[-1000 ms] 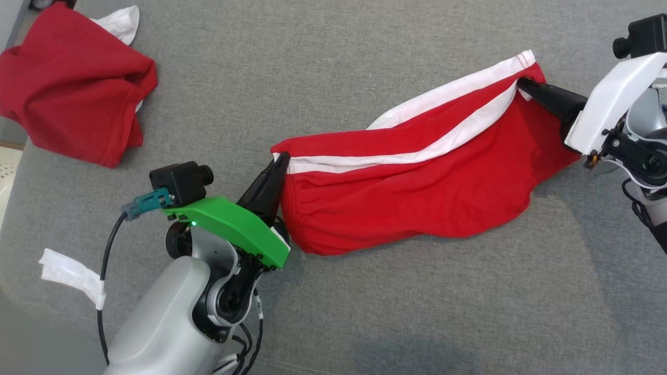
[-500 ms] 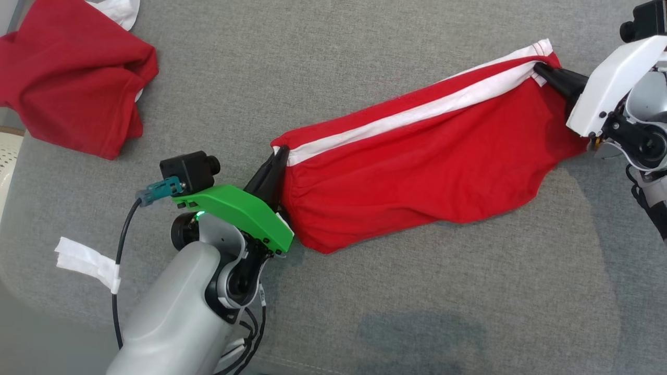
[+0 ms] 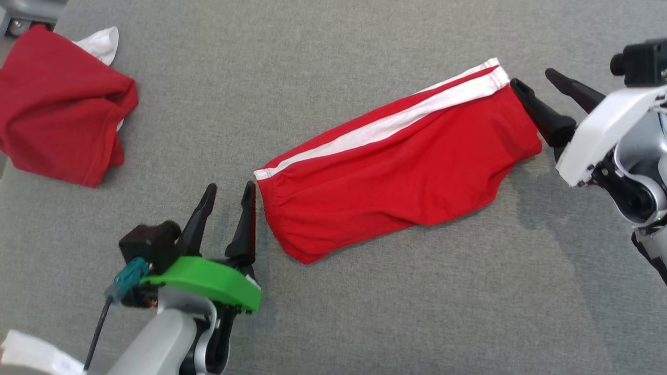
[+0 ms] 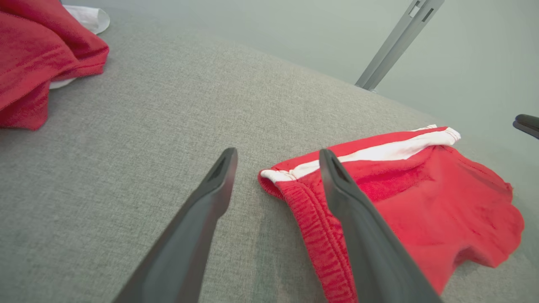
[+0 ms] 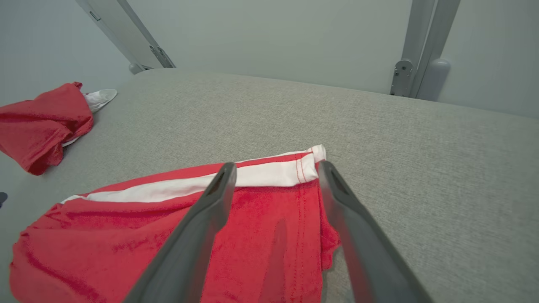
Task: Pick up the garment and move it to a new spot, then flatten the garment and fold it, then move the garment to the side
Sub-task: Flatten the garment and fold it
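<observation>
Change: let go at both ends since a second ago, left gripper (image 3: 231, 185) and right gripper (image 3: 531, 77) both off the red shorts (image 3: 396, 172), now lying slack instead of stretched between the fingers.
Surface: grey cushion (image 3: 333, 312), woven.
Nearby: crumpled red garment (image 3: 57, 130) at the far left corner, well apart from the shorts, with a white cloth (image 3: 99, 44) poking out behind it; white strip (image 3: 31, 357) at the lower left edge; metal posts (image 5: 421, 46) beyond the cushion's far edge.
Closest to the shorts: dark fingers at either end, left pair just beside the waistband, right pair just beside the hem.
Shorts, place: middle of the cushion, laid diagonally, waistband end nearer the robot's left, hem end farther and to its right.
Shorts, look: red, white stripe along the far long edge, gathered elastic waistband, stitched hem, mostly flat with a wavy near edge.
Left claw: fingers spread apart, empty.
Right claw: fingers spread apart, empty, either side of the hem corner in its wrist view.
</observation>
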